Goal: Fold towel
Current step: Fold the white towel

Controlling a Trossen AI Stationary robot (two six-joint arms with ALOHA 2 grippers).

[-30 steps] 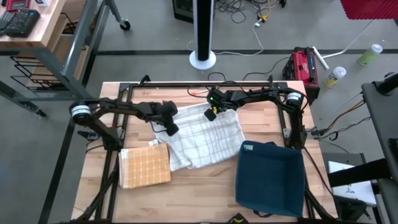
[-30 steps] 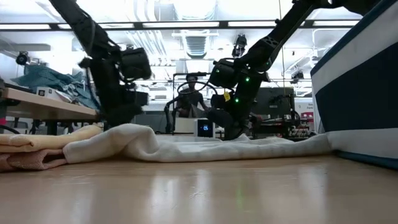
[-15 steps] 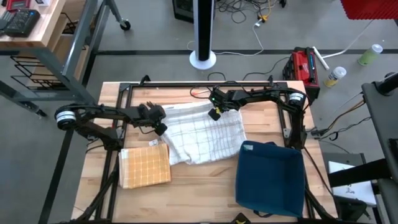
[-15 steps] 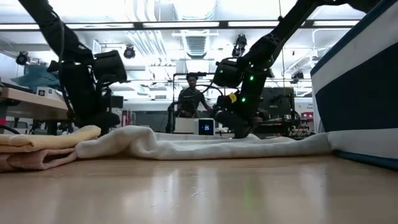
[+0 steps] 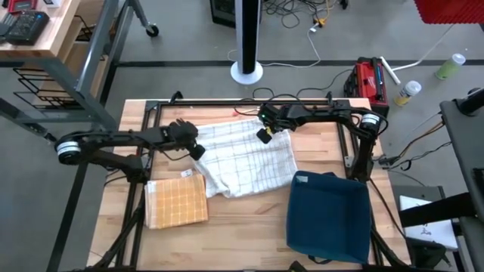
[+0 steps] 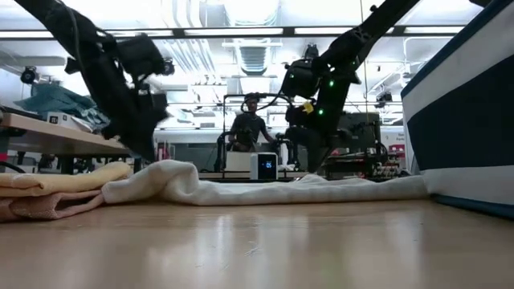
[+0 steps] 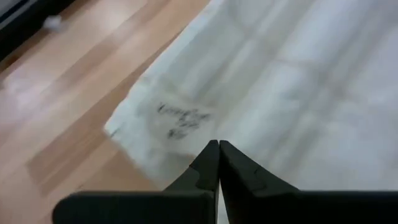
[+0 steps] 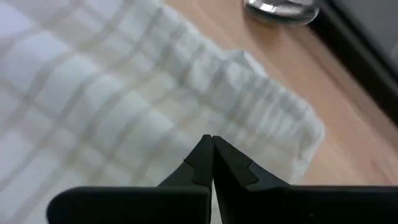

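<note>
The white checked towel (image 5: 246, 157) lies spread mid-table, between a folded orange towel (image 5: 176, 202) and a blue bin (image 5: 328, 216). The left gripper (image 5: 198, 151) sits at its left edge, the right gripper (image 5: 259, 137) at its far edge. Both look pinched together with nothing between the fingers. From the wrist views I can't tell if the tips actually touch the cloth. In the low view the bin is cut off at the edge.
</note>
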